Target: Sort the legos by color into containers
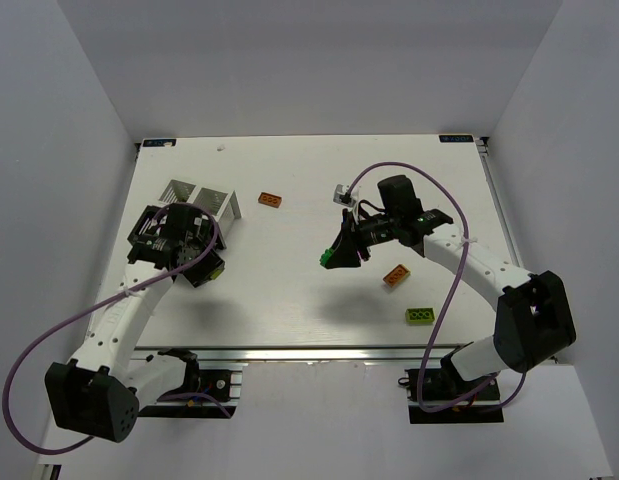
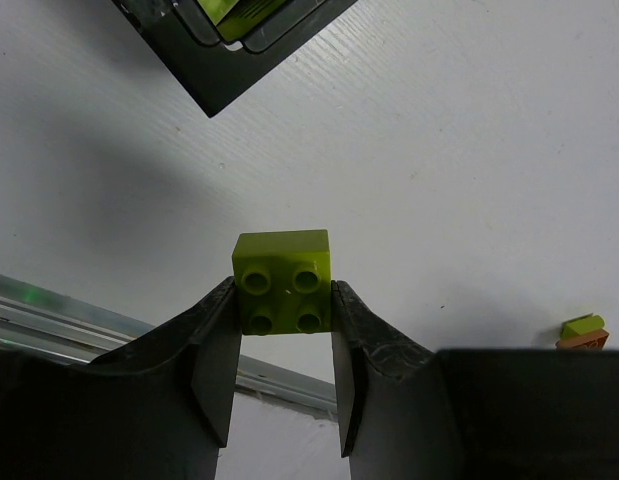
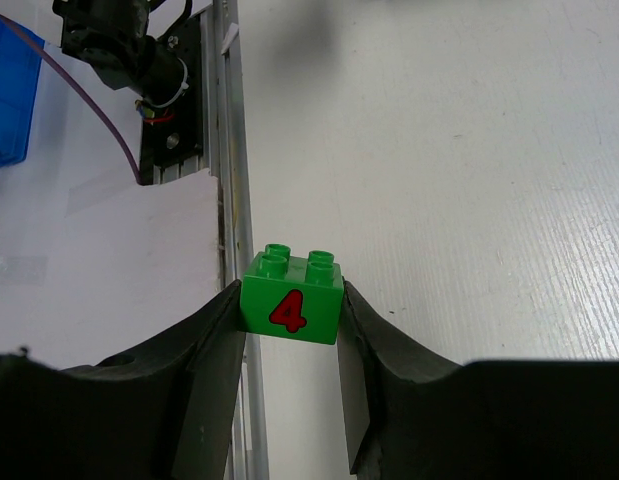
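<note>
The sorting looks under way to me, but far from finished. The left pincer (image 2: 282,300) is clenched on a lime brick (image 2: 281,275), held over the tabletop (image 1: 289,300) a little short of the black box (image 2: 214,70). That box already has something lime lying in it.

The right pincer (image 3: 289,298) grips a green brick (image 3: 291,310) with a red 4 on its side. It is held up over the middle of the tabletop, well apart from both boxes. The white box (image 1: 197,196) sits at the far left, just beyond the left arm, and I cannot tell what is in it.

Loose on the tabletop are an orange brick (image 1: 271,199) near the white box, and on the right side a second orange brick (image 1: 396,275) and a loose lime brick (image 1: 420,316).

By my reckoning, two bricks are in hand and not yet dropped, and at least three lie unsorted. Orange has no evident home so far.
</note>
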Robot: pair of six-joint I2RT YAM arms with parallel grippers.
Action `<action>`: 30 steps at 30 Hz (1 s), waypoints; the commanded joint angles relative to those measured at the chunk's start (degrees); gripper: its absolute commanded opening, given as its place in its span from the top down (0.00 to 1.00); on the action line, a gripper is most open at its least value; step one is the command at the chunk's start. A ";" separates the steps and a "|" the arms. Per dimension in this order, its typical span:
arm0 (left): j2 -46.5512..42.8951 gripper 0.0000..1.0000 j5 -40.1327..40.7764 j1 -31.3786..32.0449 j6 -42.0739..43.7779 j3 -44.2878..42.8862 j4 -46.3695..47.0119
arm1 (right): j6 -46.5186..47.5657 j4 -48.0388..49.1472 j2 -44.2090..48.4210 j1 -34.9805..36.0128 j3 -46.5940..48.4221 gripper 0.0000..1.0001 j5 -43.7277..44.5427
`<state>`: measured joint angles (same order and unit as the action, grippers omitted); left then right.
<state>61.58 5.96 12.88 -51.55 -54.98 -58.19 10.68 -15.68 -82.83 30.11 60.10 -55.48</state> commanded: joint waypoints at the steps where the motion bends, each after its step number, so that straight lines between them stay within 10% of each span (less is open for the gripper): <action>1: 0.03 1.00 -0.51 0.30 0.49 -1.27 0.80 | -0.31 1.18 -0.14 -0.14 0.29 1.00 -1.03; 30: 1.26 1.00 1.07 0.39 2.51 -6.72 1.86 | -0.31 1.36 -0.23 -0.14 -0.15 1.00 -1.38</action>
<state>63.46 6.02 12.99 -49.93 -58.92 -57.78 10.66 -15.66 -82.87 30.11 60.10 -55.53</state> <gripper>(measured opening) 0.473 0.438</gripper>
